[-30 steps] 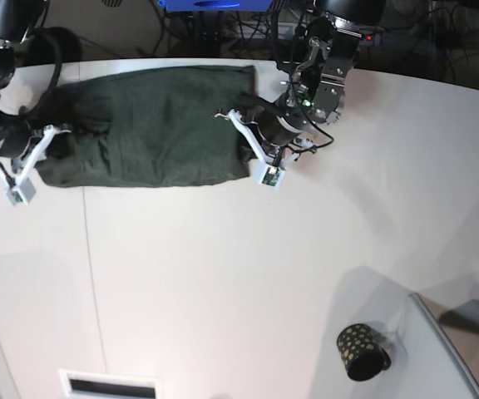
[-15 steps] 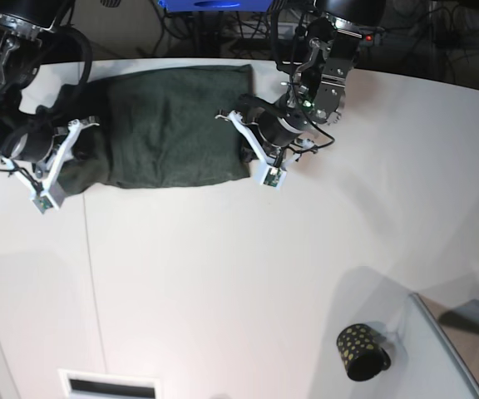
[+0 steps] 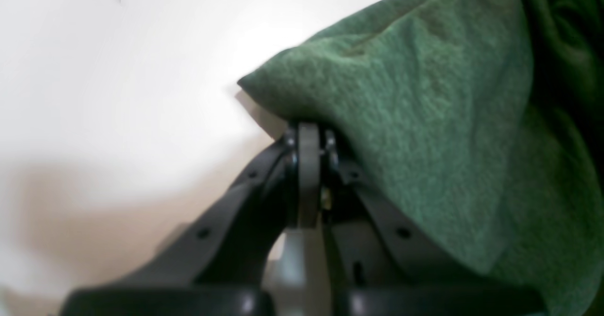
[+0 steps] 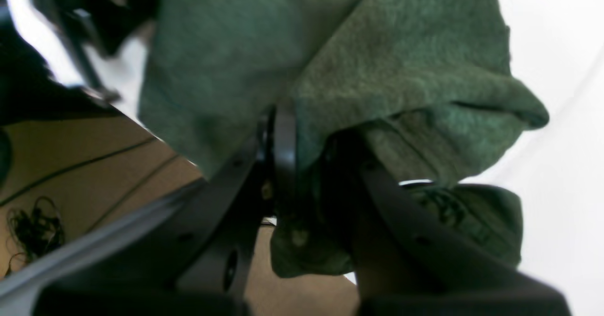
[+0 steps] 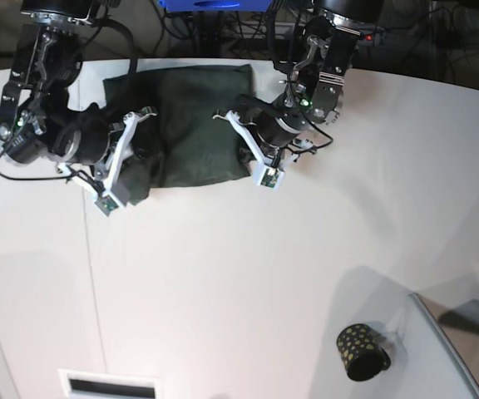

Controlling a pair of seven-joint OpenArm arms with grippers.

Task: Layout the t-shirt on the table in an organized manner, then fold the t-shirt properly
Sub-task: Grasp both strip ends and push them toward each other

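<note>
On the white bench (image 5: 223, 274), toward its far edge, lay the green t-shirt (image 5: 194, 116). At the view's left, the right pincer (image 4: 302, 141) pinched the shirt's end, raised and carried inward, apparently to fold it over. The left pincer (image 3: 309, 139), pressed together on the opposite hem, seemed to anchor that edge. A dotted cup (image 5: 362, 352) stood well apart.

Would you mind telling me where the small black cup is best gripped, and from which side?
Probably across its open rim, coming straight down from above. The cup seems to lie tipped on the table, mouth toward the lower right, with bare tabletop on its left and a grey tray edge close on its right. A pinch on the rim wall from above should avoid the tray.
</note>
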